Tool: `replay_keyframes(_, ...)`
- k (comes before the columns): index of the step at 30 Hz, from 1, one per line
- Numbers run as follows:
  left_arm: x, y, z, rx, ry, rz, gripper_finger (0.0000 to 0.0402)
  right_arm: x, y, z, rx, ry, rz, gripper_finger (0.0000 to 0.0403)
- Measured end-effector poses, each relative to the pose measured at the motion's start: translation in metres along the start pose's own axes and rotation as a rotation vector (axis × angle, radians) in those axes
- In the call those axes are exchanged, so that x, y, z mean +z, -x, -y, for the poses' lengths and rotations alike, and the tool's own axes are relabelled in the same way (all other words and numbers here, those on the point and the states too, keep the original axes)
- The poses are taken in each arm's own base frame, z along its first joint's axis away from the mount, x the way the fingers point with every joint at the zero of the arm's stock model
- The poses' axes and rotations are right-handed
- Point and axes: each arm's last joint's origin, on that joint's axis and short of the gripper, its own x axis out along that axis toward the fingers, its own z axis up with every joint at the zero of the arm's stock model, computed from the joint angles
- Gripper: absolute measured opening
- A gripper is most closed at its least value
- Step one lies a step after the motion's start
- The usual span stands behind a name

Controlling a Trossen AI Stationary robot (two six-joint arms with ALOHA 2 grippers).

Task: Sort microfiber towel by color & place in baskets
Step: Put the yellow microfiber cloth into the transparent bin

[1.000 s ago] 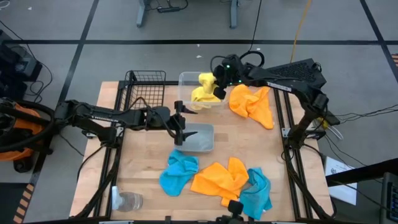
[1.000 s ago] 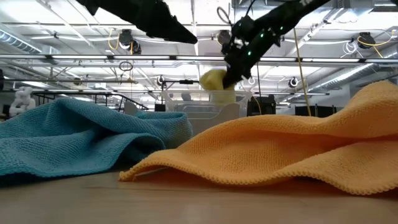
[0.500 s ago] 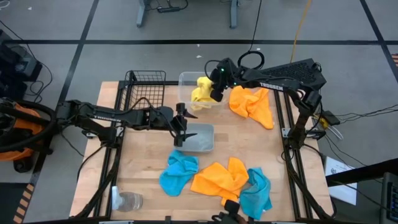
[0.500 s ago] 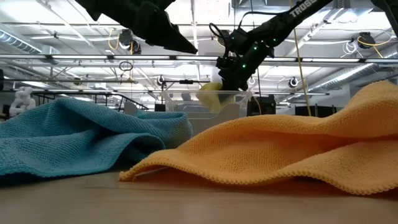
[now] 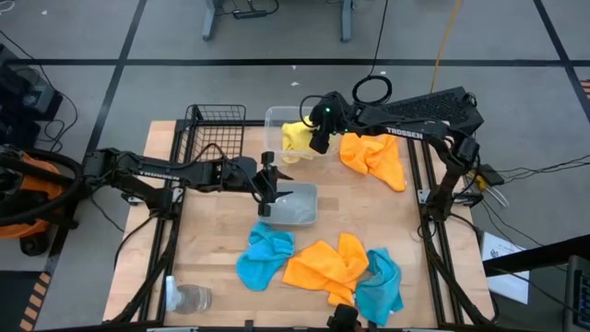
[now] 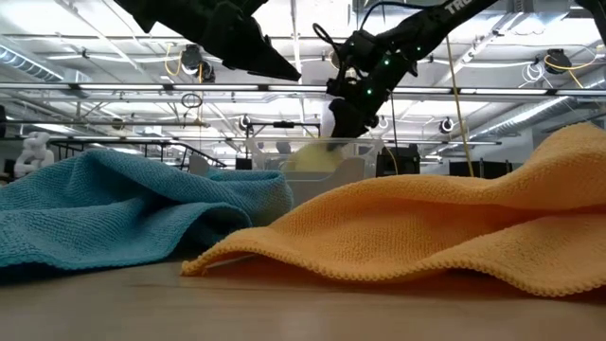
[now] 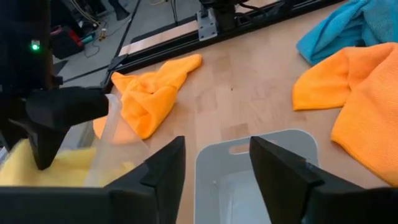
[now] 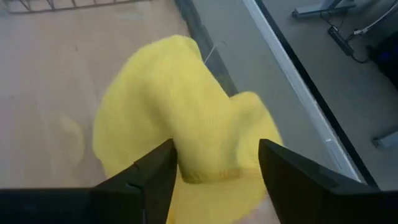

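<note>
The right pincer point(image 5: 319, 140) hangs over the clear plastic tub point(image 5: 273, 116) at the far middle of the pale wooden tabletop point(image 5: 212, 249), its dark fingers point(image 8: 140, 180) spread apart with the yellow microfiber towel point(image 5: 296, 138) lying loose between and below them, bunched inside the tub. The left pincer point(image 5: 267, 189) hovers over the far-left edge of the smaller grey tray point(image 5: 297, 205), which sits just in front of the tub; its fingers point(image 7: 165, 168) stand apart with nothing between them, and the tray under them holds no towel. The black wire-mesh basket point(image 5: 210, 138) stands to the left of the tub, at the tabletop's far left. A crumpled orange microfiber towel point(image 5: 373, 155) lies to the right of the tub. Near the front edge a blue microfiber towel point(image 5: 264, 255), a second orange towel point(image 5: 324, 263) and a second blue towel point(image 5: 380, 286) lie in an overlapping row. A clear plastic bottle with a white top lies at the front left corner
</note>
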Motion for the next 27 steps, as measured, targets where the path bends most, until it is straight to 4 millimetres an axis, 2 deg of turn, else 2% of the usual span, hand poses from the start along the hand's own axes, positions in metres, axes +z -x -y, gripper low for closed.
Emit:
replay_keyframes(5,0.000,0.000,0.000,-0.002,-0.001,-0.002,0.0149,0.006,0.028,-0.003,0.009,0.002,0.017,0.0221)
replay_keyframes(13,-0.001,0.000,0.000,-0.003,-0.009,-0.005,0.0092,0.004,0.112,-0.025,0.081,0.036,-0.001,0.0209)
replay_keyframes(17,-0.001,0.000,0.000,-0.005,-0.003,-0.004,0.0067,-0.008,0.141,-0.033,0.086,-0.008,-0.080,0.0205)
replay_keyframes(21,0.000,0.000,0.000,-0.004,-0.003,-0.003,0.0054,-0.029,0.151,-0.041,0.031,-0.037,-0.121,0.0203)
replay_keyframes(27,0.000,0.000,0.000,-0.004,-0.002,-0.003,0.0052,-0.076,0.133,-0.052,-0.027,-0.033,-0.123,0.0203)
